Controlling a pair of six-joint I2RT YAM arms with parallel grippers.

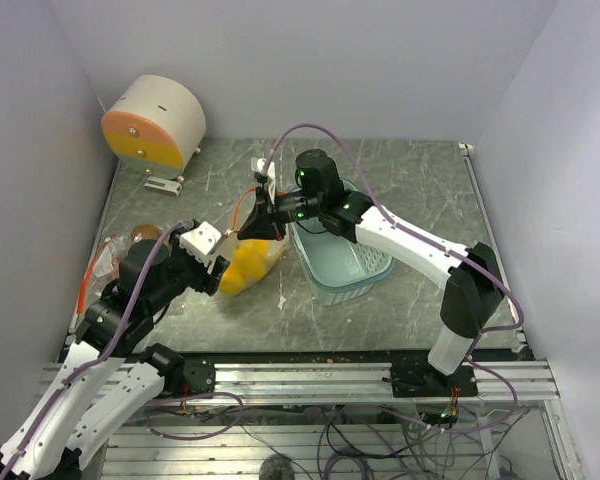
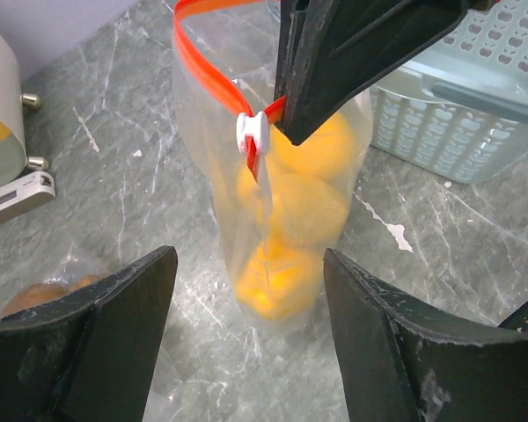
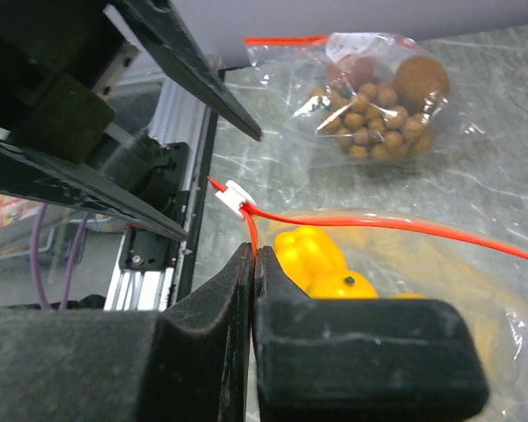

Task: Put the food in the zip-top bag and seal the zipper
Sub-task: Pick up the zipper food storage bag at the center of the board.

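Observation:
The zip-top bag (image 1: 248,265) hangs from my right gripper, clear with a red zipper strip, and holds several yellow-orange fruits (image 2: 299,211) (image 3: 321,259). My right gripper (image 3: 253,251) (image 1: 261,198) is shut on the red strip at the bag's top, just beside the white slider (image 3: 233,198) (image 2: 253,132). The rest of the strip loops open behind it. My left gripper (image 2: 251,259) (image 1: 214,268) stands open high beside the bag, apart from it, with nothing between its fingers.
A light-blue basket (image 1: 345,265) (image 2: 475,114) sits right of the bag. A second clear bag (image 3: 374,97) (image 1: 105,255) with brown grapes and round fruits lies at the left. A round cream-and-orange device (image 1: 152,122) stands at the back left.

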